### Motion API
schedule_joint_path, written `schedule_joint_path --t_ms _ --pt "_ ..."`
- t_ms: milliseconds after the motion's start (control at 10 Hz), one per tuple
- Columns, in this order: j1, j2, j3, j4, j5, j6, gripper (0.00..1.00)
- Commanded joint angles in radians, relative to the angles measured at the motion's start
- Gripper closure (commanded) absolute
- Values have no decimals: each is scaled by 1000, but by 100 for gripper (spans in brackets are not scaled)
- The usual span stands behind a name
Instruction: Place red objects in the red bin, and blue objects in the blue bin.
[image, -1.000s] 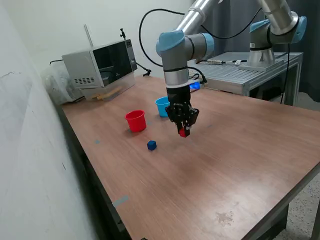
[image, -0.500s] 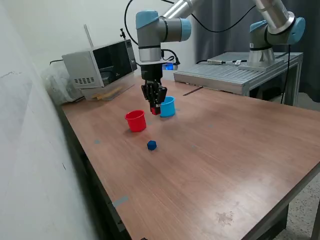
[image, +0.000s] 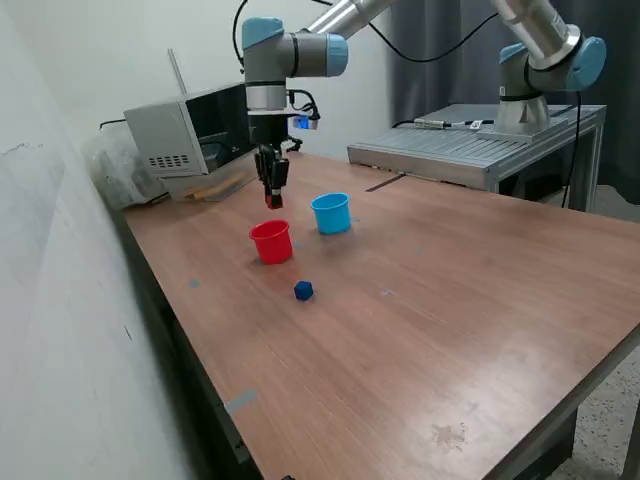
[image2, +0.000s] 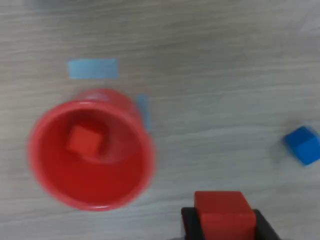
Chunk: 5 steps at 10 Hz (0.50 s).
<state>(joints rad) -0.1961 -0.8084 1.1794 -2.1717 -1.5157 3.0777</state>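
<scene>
a small round red cup (image: 271, 241) is standing upright on the wooden table, open mouth up, tapering toward its base. a bright red cube (image2: 85, 141) is lying inside it on the bottom, seen in the wrist view. a second red cube (image2: 223, 215) is sitting clamped between two dark fingers, hanging in the air above the table near the red cup's rim, not over its opening. in the exterior view a light blue cup (image: 331, 213) is standing upright at about two o'clock from the red cup, near but apart. a dark blue cube (image: 304, 290) is resting on the table at about five o'clock from the red cup.
</scene>
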Motion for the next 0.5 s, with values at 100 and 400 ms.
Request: schedule_joint_path --t_ms 100,400 --pt "-65 5 2 -22 -1 77 100" --pt "-77 49 -4 -49 -32 101 100"
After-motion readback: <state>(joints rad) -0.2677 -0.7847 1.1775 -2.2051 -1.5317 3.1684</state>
